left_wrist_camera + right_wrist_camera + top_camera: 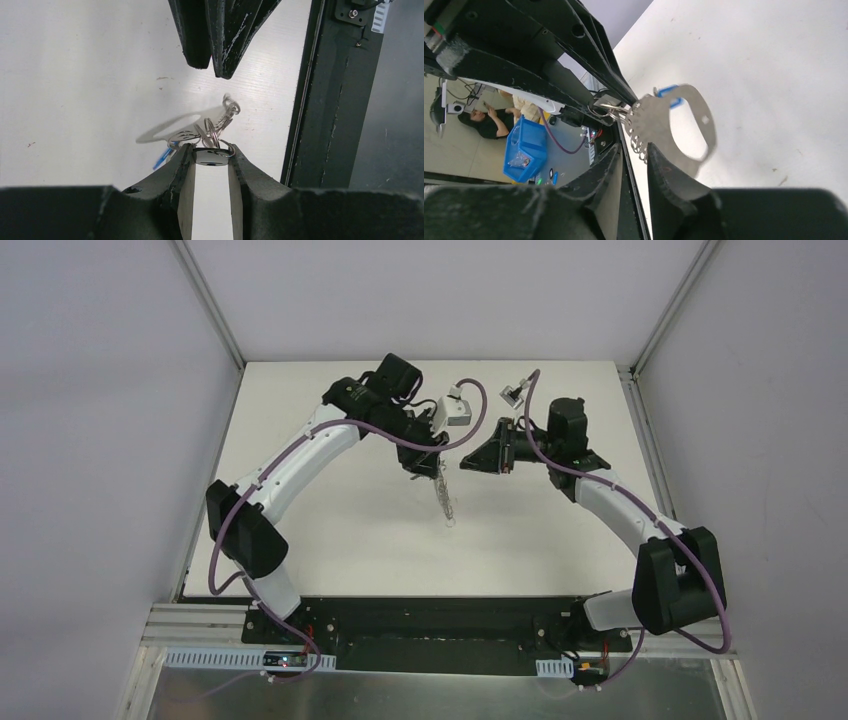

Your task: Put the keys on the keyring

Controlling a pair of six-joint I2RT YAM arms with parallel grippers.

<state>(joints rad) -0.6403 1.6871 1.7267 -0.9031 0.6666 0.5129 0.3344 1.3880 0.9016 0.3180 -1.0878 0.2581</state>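
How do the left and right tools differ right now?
The left tool is clamped on the keys, keyring dangling from them; the right tool grips nothing. The left's jaws press on metal; the right's stand slightly apart, near the keyring without touching. Both are black with two fingers.

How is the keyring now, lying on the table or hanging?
Hanging. The keyring dangles from the left gripper, which pinches its metal end above the table.
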